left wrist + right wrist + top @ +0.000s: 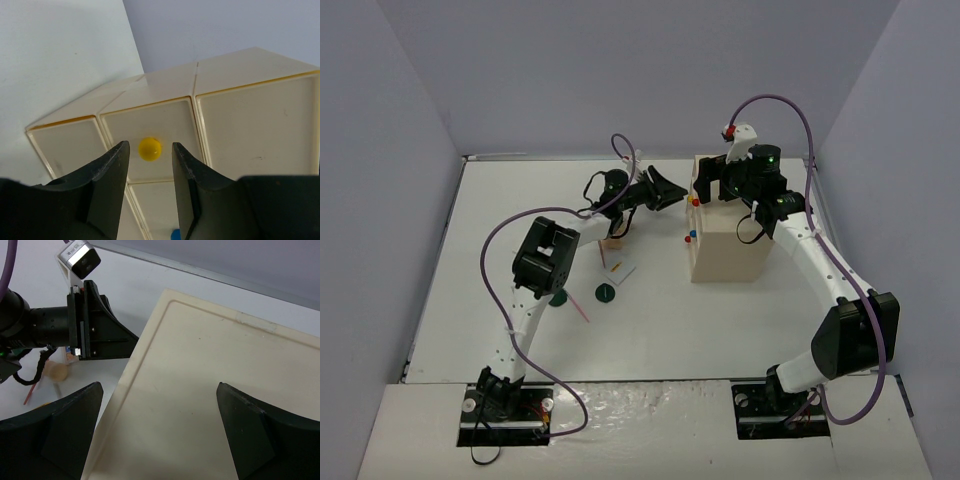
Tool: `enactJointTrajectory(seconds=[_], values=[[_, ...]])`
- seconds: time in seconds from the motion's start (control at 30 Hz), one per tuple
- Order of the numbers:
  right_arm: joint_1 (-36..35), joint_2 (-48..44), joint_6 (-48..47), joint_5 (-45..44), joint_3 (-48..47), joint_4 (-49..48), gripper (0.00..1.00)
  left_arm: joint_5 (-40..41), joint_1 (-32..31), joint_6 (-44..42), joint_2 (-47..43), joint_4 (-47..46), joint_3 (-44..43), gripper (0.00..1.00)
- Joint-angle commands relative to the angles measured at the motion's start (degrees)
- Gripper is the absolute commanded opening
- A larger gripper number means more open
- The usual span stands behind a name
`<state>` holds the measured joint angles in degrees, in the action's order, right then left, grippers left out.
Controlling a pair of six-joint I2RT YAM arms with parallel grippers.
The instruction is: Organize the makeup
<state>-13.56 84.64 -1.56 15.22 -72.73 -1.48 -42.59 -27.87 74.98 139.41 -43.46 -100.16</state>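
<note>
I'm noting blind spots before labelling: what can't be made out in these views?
- Drawer contents: left wrist view shows only the fronts of the drawer box.
- Blue knob: cut off by that view's bottom edge.
- One dark green disc: top view, partly under the left arm.
- White card and pencils there: too small for detail.

The left arm (520, 325) and the right arm (820, 265) are white tubes with chunky black joints. A purple cable (767, 97) loops along each. The fingers (107, 185) are black. Tiny green lights (613, 183) glow.
</note>
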Motion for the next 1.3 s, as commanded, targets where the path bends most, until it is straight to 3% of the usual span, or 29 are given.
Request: enactJointTrajectory(seconds=[0.0,0.7,0.87,1.03,1.27], values=[[-0.2,-0.5,-0.2,-0.5,0.2,-2.6,0.95,-1.7,-0.8,-1.0,-1.6,-3.4,-4.6,0.36],[-0.2,-0.3,0.0,0.2,0.4,-2.6,0.95,-2.6,-1.7,-0.8,0.4,-3.2,-6.7,0.32],[-0.2,0.2,-0.1,0.6,0.5,-2.5,0.95,-2.2,-1.7,1.0,1.1,-5.2,-7.1,0.24],[-0.1,0.1,-0.3,-0.6,0.6,-2.5,0.95,-2.4,-1.7,0.8,0.4,-5.7,-5.8,0.0],[-0.6,-0.4,-0.4,-5.4,0.6,-2.3,0.95,-1.4,-0.8,-1.6,-2.6,-4.0,-1.2,0.0]])
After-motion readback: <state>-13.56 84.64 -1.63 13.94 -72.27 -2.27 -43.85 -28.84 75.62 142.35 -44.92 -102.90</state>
